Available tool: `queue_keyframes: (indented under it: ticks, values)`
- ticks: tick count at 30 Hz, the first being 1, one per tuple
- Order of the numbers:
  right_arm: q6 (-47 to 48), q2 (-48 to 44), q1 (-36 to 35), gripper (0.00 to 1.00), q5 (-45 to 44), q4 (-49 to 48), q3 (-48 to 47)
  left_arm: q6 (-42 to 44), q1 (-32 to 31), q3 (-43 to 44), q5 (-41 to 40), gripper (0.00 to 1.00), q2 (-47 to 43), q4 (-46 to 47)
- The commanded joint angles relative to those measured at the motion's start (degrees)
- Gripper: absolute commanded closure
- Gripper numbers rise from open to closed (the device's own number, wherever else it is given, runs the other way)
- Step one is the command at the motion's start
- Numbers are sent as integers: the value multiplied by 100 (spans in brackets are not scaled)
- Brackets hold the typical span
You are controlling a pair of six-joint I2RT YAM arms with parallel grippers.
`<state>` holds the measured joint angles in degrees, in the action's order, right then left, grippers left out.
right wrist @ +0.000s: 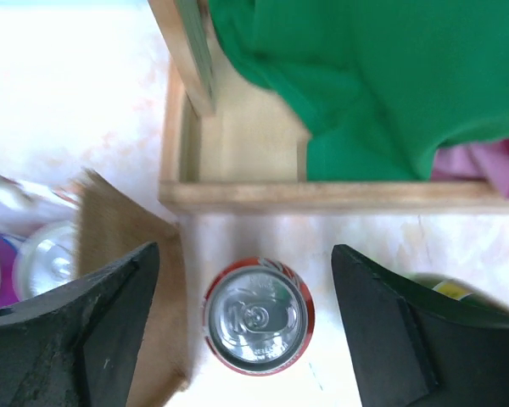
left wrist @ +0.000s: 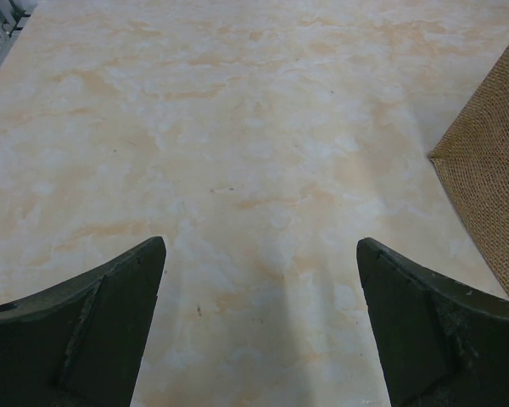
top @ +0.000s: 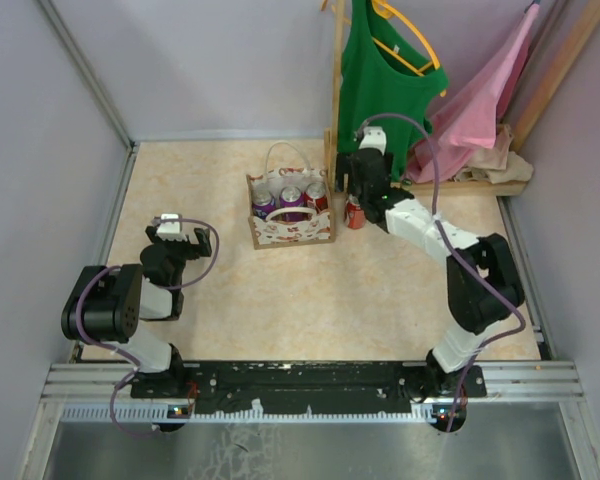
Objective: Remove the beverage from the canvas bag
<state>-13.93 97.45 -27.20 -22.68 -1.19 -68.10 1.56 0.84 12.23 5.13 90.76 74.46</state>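
Beige marbled desk (top: 380,300) fills the frame, and at its upper middle stands the canvas bag (top: 290,230), upright, with several cans (top: 293,200) showing in its open top; one red can (right wrist: 257,315) stands on the desk just beside the bag's right side. Above that can hang the right fingers (right wrist: 85,331), spread wide either side of it and gripping nothing, while the left fingers (left wrist: 85,339), likewise apart and empty, hover over bare desk at the left. My worry is sideways drift: one finger is close to the bag wall, so bag or can could be knocked over, and the wooden rack (right wrist: 305,197) lies just beyond.
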Motion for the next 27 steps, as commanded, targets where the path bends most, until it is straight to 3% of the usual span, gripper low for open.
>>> queue_keyframes:
  ticks: [1,8,18,27]
  values:
    - [268,-794,-40,22,-7,-42,-876,45,-26,69,-8,0,47,69]
    - [609,-709,-319,41,1186,848,-1958,44,-28,67,-3,0,47,71]
    - [1319,275,-831,44,2338,2048,-2904,45,-24,69,-3,0,47,78]
    - [1305,875,-866,42,2094,2953,-3486,39,-23,69,-3,0,47,72]
